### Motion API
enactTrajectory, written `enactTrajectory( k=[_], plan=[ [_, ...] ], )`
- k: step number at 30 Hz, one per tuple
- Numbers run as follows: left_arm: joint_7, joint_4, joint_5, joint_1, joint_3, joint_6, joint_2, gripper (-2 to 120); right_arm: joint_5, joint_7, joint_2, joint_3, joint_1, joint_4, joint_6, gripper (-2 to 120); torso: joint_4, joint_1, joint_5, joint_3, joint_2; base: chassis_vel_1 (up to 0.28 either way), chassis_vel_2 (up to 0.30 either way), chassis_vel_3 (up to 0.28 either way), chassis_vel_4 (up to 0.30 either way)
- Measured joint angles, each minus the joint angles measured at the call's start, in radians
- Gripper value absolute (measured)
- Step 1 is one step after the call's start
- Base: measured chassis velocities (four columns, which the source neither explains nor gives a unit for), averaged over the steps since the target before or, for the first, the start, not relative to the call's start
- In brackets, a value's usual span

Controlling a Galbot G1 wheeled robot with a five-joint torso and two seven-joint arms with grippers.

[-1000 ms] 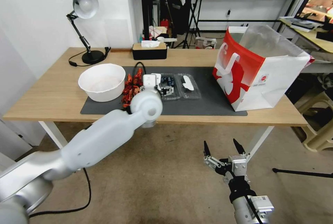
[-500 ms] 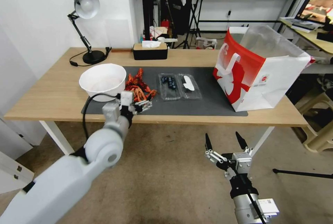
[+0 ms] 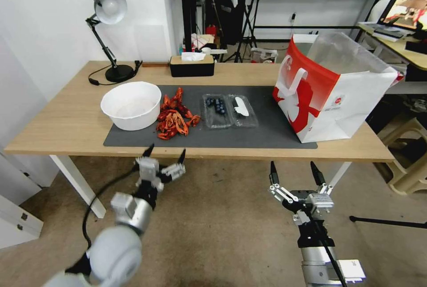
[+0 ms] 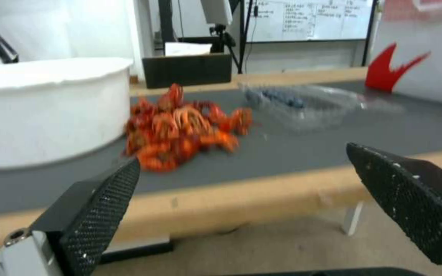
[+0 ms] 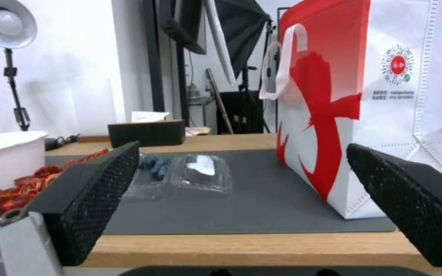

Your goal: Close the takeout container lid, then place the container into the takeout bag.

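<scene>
- Left gripper (image 3: 165, 154) has pulled back off the table since a second ago: it was over the blueberry tray, now it hangs below the front edge of the light wooden table (image 3: 66, 122), fingers spread apart, holding nothing. Right gripper (image 3: 295, 175) rose slightly, otherwise parked.
- Big white round bowl (image 3: 130, 104) sits at 9 o'clock of the dark grey mat (image 3: 267, 133); pile of orange-red crayfish (image 3: 174, 117) just beside it. Not task items, keep clear.
- Small clear plastic hinged clamshell container (image 3: 217, 110) with dark blueberries lies open at mat centre. Its clear thin lid half with the white oblong sticker (image 3: 242, 110) lies flat at 3 o'clock of the berry half, hinge between the two.
- Right gripper is below the table front, at 5 o'clock of the container, fingers wide apart, empty.
- Large red-and-white paper takeout bag (image 3: 331, 95) with white flat handles stands upright at 3 o'clock of the lid, well apart, mouth open upward.
- Step in hand, my read: close the lid; nothing is touching it yet.
- To do it well: catch the lid's free edge on the bag side, sweep it over toward 9 o'clock about the hinge, then press down evenly until it snaps.
- Thin plastic will likely flex and the tray may skate on the mat, so brace the berry half with the other gripper.
- Approach low and slowly; a tipped tray spills berries.
</scene>
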Motion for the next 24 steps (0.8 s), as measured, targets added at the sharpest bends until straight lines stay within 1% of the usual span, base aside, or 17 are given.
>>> enactTrajectory(
  k=[2, 3, 4, 5, 8, 9, 12, 13, 15, 17, 19, 20, 22, 23, 24],
  plan=[
    [0.000, 0.000, 0.000, 0.000, 0.000, 0.000, 0.000, 100, 0.000, 0.000, 0.000, 0.000, 0.000, 0.000, 0.000, 100, 0.0000, 0.000, 0.0000, 0.000, 0.000, 0.000, 0.000, 0.000, 0.000],
    [0.001, 0.002, 0.050, 0.038, 0.000, -0.011, -0.018, 100, 0.001, -0.003, 0.006, 0.006, -0.003, 0.002, 0.007, 100, -0.0001, 0.000, 0.0001, 0.000, 0.000, 0.000, 0.000, 0.000, 0.000],
    [0.000, 0.003, 0.111, 0.088, 0.003, -0.030, -0.046, 100, 0.004, -0.013, 0.007, 0.014, -0.006, 0.007, 0.011, 100, 0.0003, 0.000, 0.0001, 0.000, 0.000, 0.000, 0.000, 0.000, 0.000],
    [0.000, 0.003, 0.111, 0.088, 0.003, -0.030, -0.046, 100, 0.004, -0.013, 0.007, 0.014, -0.006, 0.007, 0.011, 100, 0.0003, 0.000, 0.0001, 0.000, 0.000, 0.000, 0.000, 0.000, 0.000],
    [-0.005, 0.024, 0.232, 0.186, -0.001, -0.095, -0.113, 100, 0.032, -0.039, 0.008, 0.019, -0.010, 0.012, 0.008, 100, 0.0003, 0.000, 0.0001, 0.000, 0.000, 0.000, 0.000, 0.000, 0.000],
    [-0.005, 0.024, 0.232, 0.186, -0.001, -0.095, -0.113, 100, 0.032, -0.039, 0.008, 0.019, -0.010, 0.012, 0.008, 100, 0.0003, 0.000, 0.0001, 0.000, 0.000, 0.000, 0.000, 0.000, 0.000],
    [-0.008, 0.028, 0.262, 0.259, -0.022, -0.117, -0.196, 100, 0.083, -0.055, -0.007, 0.026, -0.019, 0.010, -0.005, 100, 0.0003, 0.000, 0.0003, 0.000, 0.000, 0.000, 0.000, 0.000, 0.000],
    [-0.008, 0.028, 0.262, 0.259, -0.022, -0.117, -0.196, 100, 0.083, -0.055, -0.007, 0.026, -0.019, 0.010, -0.005, 100, 0.0003, 0.000, 0.0003, 0.000, 0.000, 0.000, 0.000, 0.000, 0.000],
    [-0.005, 0.022, 0.269, 0.278, -0.033, -0.117, -0.231, 100, 0.112, -0.065, -0.020, 0.031, -0.021, 0.007, -0.008, 100, 0.0002, 0.000, 0.0003, 0.000, 0.000, 0.000, 0.000, 0.000, 0.000],
    [-0.003, 0.021, 0.272, 0.282, -0.036, -0.117, -0.239, 100, 0.131, -0.068, -0.027, 0.031, -0.020, 0.006, -0.013, 100, 0.0002, 0.000, 0.0002, 0.000, 0.000, 0.000, 0.000, 0.000, 0.000],
    [-0.002, 0.021, 0.276, 0.286, -0.049, -0.117, -0.248, 100, 0.275, -0.061, -0.046, 0.013, -0.006, 0.007, -0.057, 100, 0.0000, 0.000, 0.0002, 0.000, 0.000, 0.000, 0.000, 0.000, 0.000],
    [-0.002, 0.022, 0.276, 0.291, -0.058, -0.119, -0.249, 100, 0.401, -0.046, -0.062, -0.002, 0.015, 0.012, -0.091, 100, 0.0001, 0.000, 0.0001, 0.000, 0.000, 0.000, 0.000, 0.000, 0.000],
    [-0.002, 0.023, 0.276, 0.292, -0.061, -0.119, -0.250, 100, 0.423, -0.043, -0.065, -0.004, 0.020, 0.012, -0.096, 100, 0.0002, 0.000, 0.0002, 0.000, 0.000, 0.000, 0.000, 0.000, 0.000],
    [-0.003, 0.023, 0.275, 0.298, -0.076, -0.123, -0.254, 100, 0.609, -0.015, -0.096, -0.020, 0.083, 0.010, -0.146, 100, 0.0003, 0.000, 0.0001, 0.000, 0.000, 0.000, 0.000, 0.000, 0.000],
    [-0.002, 0.023, 0.272, 0.299, -0.082, -0.123, -0.257, 100, 0.707, 0.006, -0.116, -0.028, 0.133, 0.009, -0.173, 100, 0.0003, 0.000, 0.0001, 0.000, 0.000, 0.000, 0.000, 0.000, 0.000]
  ],
)
